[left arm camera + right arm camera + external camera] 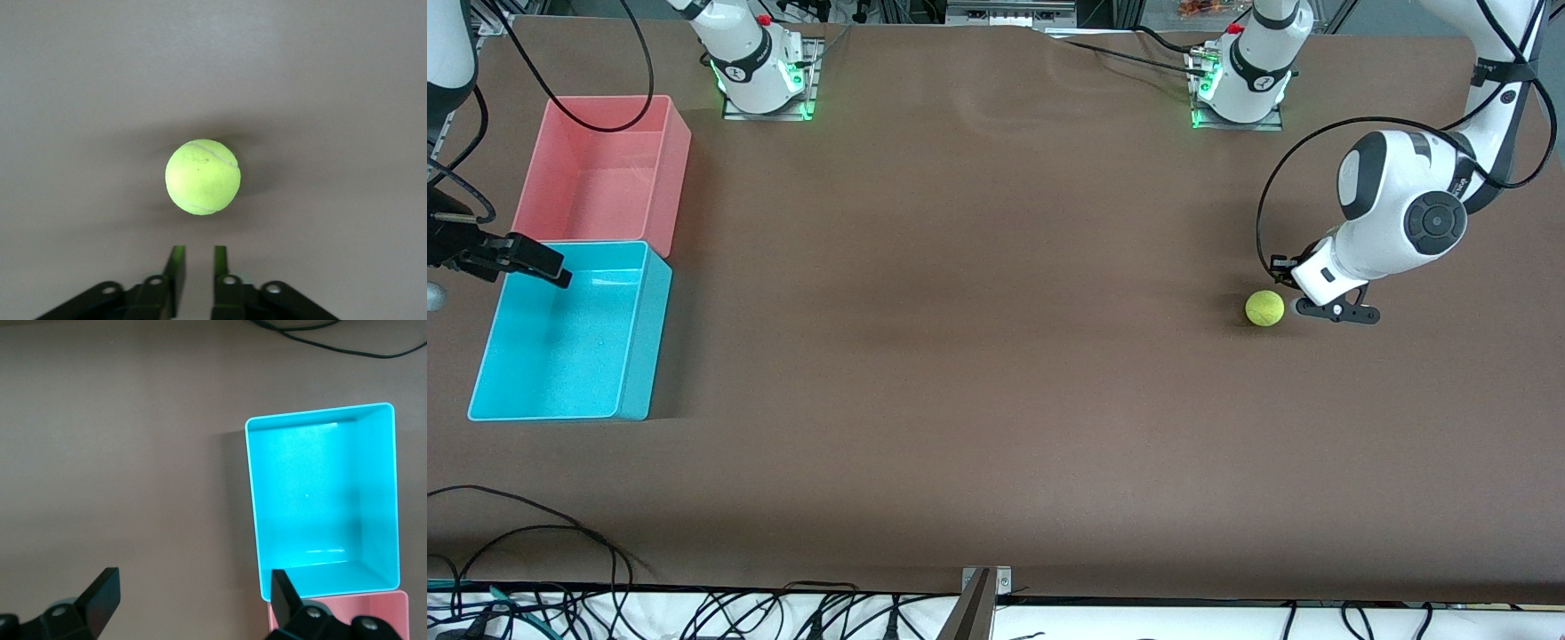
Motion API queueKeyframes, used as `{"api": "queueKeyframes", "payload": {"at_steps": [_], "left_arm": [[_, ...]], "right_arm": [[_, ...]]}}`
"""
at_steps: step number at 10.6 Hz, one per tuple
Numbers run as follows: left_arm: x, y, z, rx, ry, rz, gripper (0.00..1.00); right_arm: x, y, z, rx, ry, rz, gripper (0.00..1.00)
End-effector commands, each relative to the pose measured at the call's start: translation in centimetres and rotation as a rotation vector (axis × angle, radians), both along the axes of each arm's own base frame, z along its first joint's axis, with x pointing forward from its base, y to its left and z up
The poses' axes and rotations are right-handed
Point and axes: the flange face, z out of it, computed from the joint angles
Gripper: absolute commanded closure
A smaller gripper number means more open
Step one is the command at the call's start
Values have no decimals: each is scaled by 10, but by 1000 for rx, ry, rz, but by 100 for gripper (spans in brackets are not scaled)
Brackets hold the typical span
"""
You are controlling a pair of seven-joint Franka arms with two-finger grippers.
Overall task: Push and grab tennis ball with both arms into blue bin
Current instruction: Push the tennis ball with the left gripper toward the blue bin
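The tennis ball (1264, 308) lies on the brown table near the left arm's end. In the left wrist view the ball (203, 177) is just ahead of the fingertips, apart from them. My left gripper (1289, 302) is low beside the ball, partly open and empty; it also shows in its wrist view (198, 252). The blue bin (640, 347) stands empty at the right arm's end. My right gripper (525, 267) hangs open and empty in the air by the bin's corner next to the pink bin. In the right wrist view the gripper (193, 577) is wide open beside the blue bin (253, 493).
A pink-red bin (667, 178) stands against the blue bin, farther from the front camera. The two fixed arm bases (760, 80) (1240, 89) stand along the back edge. Cables (534, 551) lie at the table's front edge.
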Motion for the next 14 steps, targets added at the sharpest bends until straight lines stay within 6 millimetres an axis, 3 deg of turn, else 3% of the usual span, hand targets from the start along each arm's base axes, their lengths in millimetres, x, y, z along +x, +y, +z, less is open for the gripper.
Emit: {"api": "queueKeyframes", "payload": {"at_steps": [1, 3, 6, 9, 12, 14], "left_arm": [[-3, 8, 2, -80, -6, -351, 100], [4, 20, -10, -104, -39, -596, 100], [12, 36, -12, -120, -91, -881, 100], [17, 52, -36, -139, -132, -1154, 100], [18, 64, -53, -152, -140, -1338, 100], [15, 68, -64, -164, -127, -1348, 100]], "right_arm": [[3, 2, 4, 20, -9, 4, 0], [3, 0, 4, 27, -8, 1, 0], [3, 0, 4, 27, -8, 1, 0], [3, 0, 2, 28, -5, 1, 0], [5, 0, -3, 52, 4, -3, 0], [5, 1, -4, 61, 6, -4, 0]]}}
